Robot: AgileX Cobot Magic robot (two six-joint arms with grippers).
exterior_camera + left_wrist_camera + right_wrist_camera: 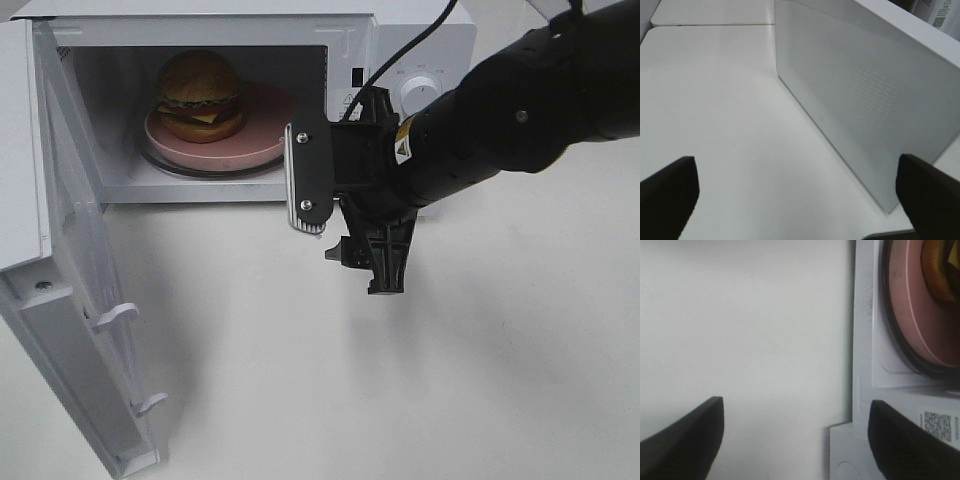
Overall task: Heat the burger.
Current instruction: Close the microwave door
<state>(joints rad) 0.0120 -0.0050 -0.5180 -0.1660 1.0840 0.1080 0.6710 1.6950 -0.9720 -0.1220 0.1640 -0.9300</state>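
The burger sits on a pink plate inside the open white microwave. In the right wrist view, a slice of the burger and plate shows past the oven's front sill. My right gripper hovers just outside the cavity's right front. It is open with nothing between its fingers. My left gripper is open and empty too, facing a white meshed microwave panel. It does not show in the exterior view.
The microwave door swings wide open to the left, reaching toward the table's front. The control dial is on the oven's right, half hidden behind my right arm. The white tabletop spreads in front.
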